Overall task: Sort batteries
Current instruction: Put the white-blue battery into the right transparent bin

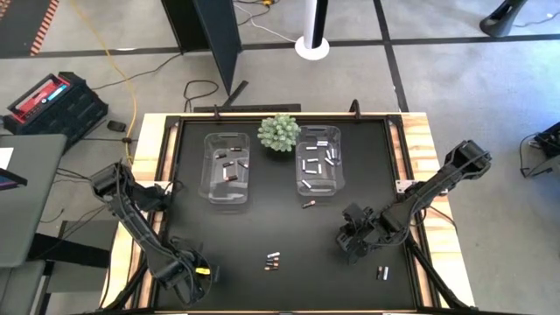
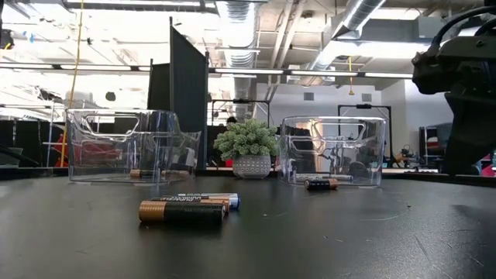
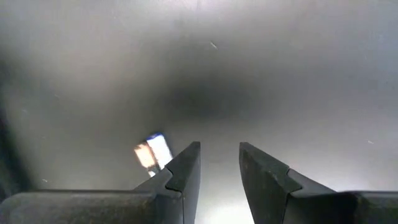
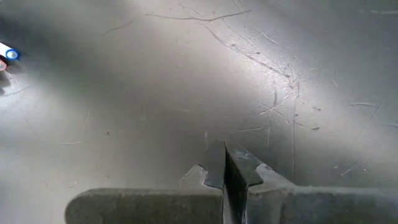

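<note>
two clear bins (image 1: 227, 166) at the back; dark copper-tipped batteries (image 1: 233, 166) left, pale ones (image 1: 317, 162) right. few loose cells (image 1: 272, 260) on the mat. left gripper (image 3: 219, 163) narrowly parted, empty; right gripper (image 4: 224, 163) closed, empty.

Grey floor (image 1: 455, 79) crossed by dark tape lines; a dark partition (image 2: 188, 93) stands behind; ducts (image 2: 236, 27) overhead among strip lights.

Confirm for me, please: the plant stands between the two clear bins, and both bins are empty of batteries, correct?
Not quite. The plant does stand between the clear bins, but neither is empty: the high view shows dark batteries in the left bin and pale ones in the right bin.
</note>
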